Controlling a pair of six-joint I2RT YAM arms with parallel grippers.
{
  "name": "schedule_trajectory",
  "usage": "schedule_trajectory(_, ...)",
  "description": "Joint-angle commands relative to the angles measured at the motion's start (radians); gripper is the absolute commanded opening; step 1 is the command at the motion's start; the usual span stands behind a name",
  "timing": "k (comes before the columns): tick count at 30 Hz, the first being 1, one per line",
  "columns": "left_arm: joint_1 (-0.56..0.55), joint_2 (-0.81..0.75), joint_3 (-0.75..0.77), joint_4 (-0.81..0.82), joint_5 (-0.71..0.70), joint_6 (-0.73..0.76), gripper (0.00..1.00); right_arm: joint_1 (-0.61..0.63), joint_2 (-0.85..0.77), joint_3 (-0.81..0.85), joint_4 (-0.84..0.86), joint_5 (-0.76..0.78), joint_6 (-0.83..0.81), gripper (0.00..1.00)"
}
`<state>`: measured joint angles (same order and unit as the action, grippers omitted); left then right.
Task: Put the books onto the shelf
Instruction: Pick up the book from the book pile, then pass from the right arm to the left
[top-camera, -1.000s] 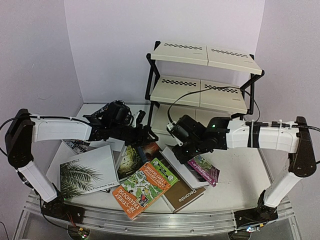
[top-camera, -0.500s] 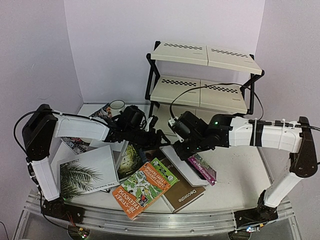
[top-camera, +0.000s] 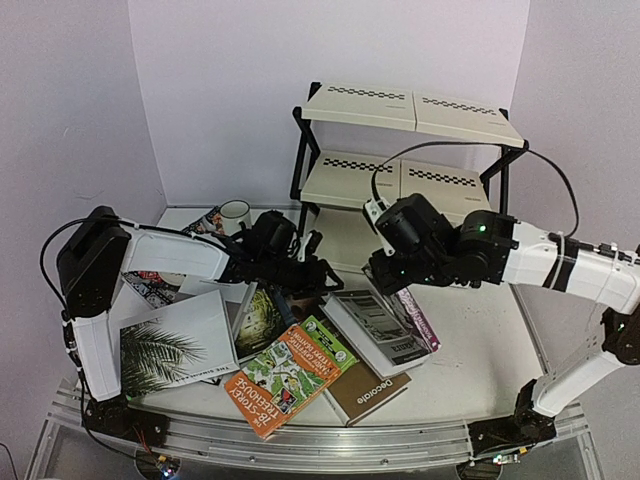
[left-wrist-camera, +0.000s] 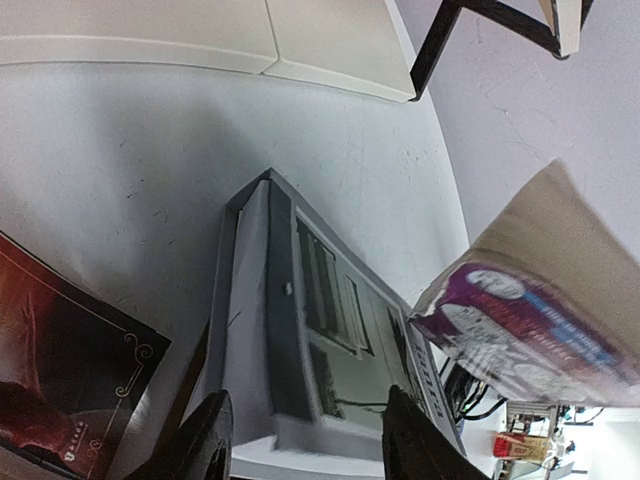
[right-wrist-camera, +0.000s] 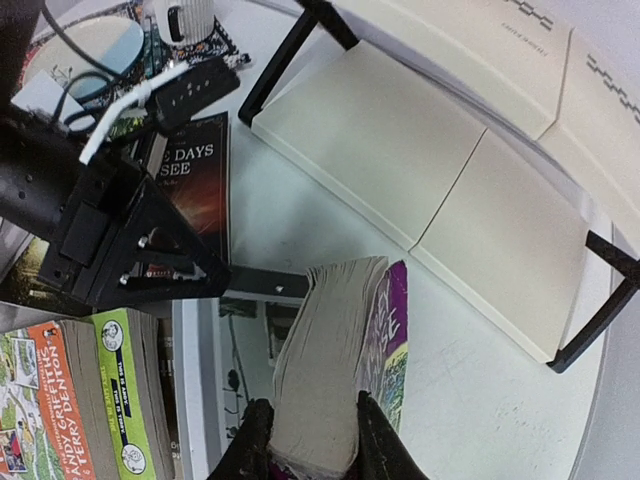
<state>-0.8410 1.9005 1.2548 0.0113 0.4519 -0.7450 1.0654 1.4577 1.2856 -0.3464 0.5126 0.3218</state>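
Books lie scattered over the near half of the table (top-camera: 480, 350), while the shelf (top-camera: 410, 110) stands at the back right with its cream panels facing the arms. The right gripper (right-wrist-camera: 308, 445) pinches a purple paperback (right-wrist-camera: 335, 360) by its upper end, one finger pressed on each cover. It holds the book tilted above the table, near the front of the shelf's bottom tier. A black cable (top-camera: 450, 148) from that arm loops up in front of the middle tier.

Directly under the held paperback lies a grey-white book (top-camera: 380, 325), flat on the table. The left gripper (left-wrist-camera: 310, 440) reaches in low from the other side. Its jaws are spread, with the near edge of the grey-white book showing between the fingertips and nothing clamped. It sits just in front of the shelf's left leg, over a dark book (right-wrist-camera: 195, 185) that lies flat beside the grey-white one.

Closer to the arm bases, a green book (top-camera: 325, 345) and an orange book (top-camera: 270, 385) lie side by side, overlapping a brown "Decorate" book (top-camera: 372, 395). A white palm-leaf book (top-camera: 165, 350) is at the near left, under the left forearm. A mug (top-camera: 235, 212) stands at the back left, well apart from the shelf.
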Motion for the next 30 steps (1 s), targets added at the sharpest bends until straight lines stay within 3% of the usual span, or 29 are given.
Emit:
schedule_trajectory(1,0.005,-0.054,0.034,0.022,-0.030,0.037,0.61,-0.008,-0.074,0.093,-0.011,0.111,-0.069,0.00)
schedule_trajectory(4,0.017,-0.117,0.023,0.012,-0.057,0.068,0.73,-0.013,-0.089,0.139,-0.013,0.109,-0.110,0.00)
schedule_trajectory(9,0.031,-0.235,-0.007,0.017,-0.072,0.143,0.80,-0.016,-0.090,0.233,-0.013,0.041,-0.122,0.00)
schedule_trajectory(11,0.037,-0.283,-0.036,0.056,-0.042,0.176,0.84,-0.017,-0.082,0.277,-0.013,-0.004,-0.105,0.00)
schedule_trajectory(14,0.046,-0.356,-0.113,0.170,0.040,0.204,0.99,-0.018,-0.062,0.342,-0.011,-0.075,-0.074,0.00)
schedule_trajectory(21,0.053,-0.451,-0.169,0.299,0.118,0.232,1.00,-0.019,-0.027,0.485,0.033,-0.286,0.047,0.00)
schedule_trajectory(30,0.062,-0.488,-0.191,0.447,0.224,0.175,1.00,-0.019,-0.051,0.510,0.158,-0.463,0.193,0.00)
